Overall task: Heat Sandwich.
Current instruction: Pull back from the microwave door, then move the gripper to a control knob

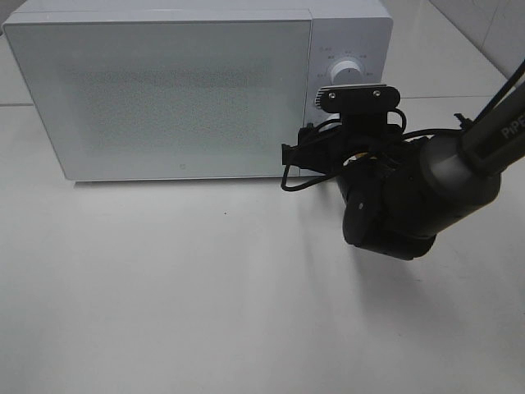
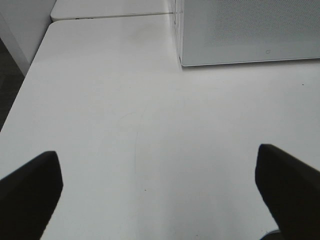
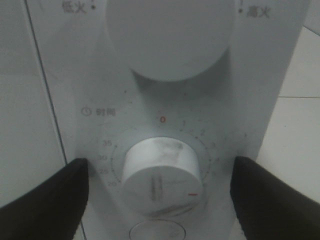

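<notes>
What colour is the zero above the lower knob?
Red; the zero shows best in the right wrist view.

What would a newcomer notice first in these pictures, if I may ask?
The white microwave at the back of the table, door shut, dominates the high view. The right tool sits open at its control panel, fingers either side of the timer knob, not touching it. No sandwich shows.
</notes>
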Available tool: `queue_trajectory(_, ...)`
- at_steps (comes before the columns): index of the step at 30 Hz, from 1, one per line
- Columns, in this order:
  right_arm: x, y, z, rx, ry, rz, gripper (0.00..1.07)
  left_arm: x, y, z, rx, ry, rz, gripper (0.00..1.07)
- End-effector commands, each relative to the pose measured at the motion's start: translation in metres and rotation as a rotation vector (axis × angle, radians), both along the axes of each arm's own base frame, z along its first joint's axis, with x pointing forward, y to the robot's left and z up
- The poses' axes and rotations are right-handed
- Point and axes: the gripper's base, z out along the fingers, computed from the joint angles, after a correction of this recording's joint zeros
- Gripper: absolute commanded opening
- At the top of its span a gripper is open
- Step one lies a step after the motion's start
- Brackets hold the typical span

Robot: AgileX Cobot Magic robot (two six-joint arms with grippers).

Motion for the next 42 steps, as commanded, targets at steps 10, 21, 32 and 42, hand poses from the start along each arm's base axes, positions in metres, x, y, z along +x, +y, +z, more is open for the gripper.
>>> queue_trajectory(10,0.0040,-0.0006,0.0087,0.006,-0.082,-0.016,0.26,-0.0029,-0.0003,-0.0003,-0.009,-0.033,0.000,1.01)
queue_trajectory(21,0.0040,-0.0005,0.0090,0.009,-0.087,-0.016,0.07,-0.0029,-0.0003,-0.0003,-0.009,-0.033,0.000,1.01)
queue_trajectory(32,0.0042,-0.0008,0.0105,0.110,-0.105,-0.038,0.08,-0.0029,-0.0003,-0.0003,-0.009,-0.033,0.000,1.01)
queue_trajectory(42,0.0047,0.0041,0.0125,0.472,-0.120,-0.046,0.09,-0.0029,-0.0003,-0.0003,-0.009,-0.033,0.000,1.01)
